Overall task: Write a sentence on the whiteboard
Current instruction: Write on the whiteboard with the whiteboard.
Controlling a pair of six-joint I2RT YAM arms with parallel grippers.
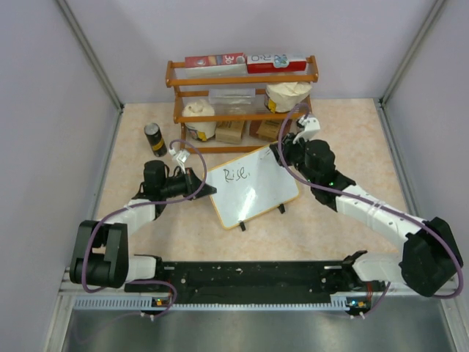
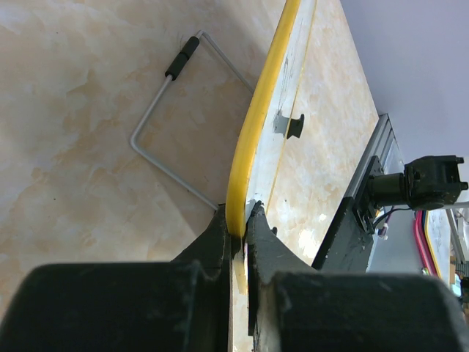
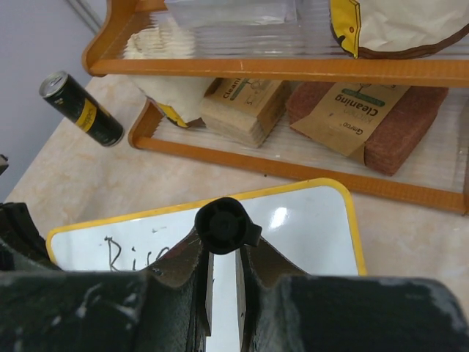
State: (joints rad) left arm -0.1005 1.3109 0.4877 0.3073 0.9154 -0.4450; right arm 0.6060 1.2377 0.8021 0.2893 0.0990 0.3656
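The whiteboard (image 1: 256,192) stands tilted at mid-table; its rim looks yellow in the wrist views. Black script reading "Rise," (image 1: 236,174) is the only part of the sentence on it, at the upper left. My left gripper (image 1: 207,185) is shut on the board's left edge (image 2: 253,132), and the fingers (image 2: 220,242) pinch the yellow rim. A wire prop (image 2: 165,132) and a black foot (image 2: 294,126) show beside the board. My right gripper (image 1: 282,150) is shut on a black marker (image 3: 223,226), which stands over the board's upper right, right of the writing (image 3: 128,253).
An orange wooden rack (image 1: 242,103) stands behind the board with boxes on top, bags and cleaning sponges (image 3: 352,121) on its shelves. A dark can (image 1: 154,138) lies left of the rack. Grey walls close in both sides.
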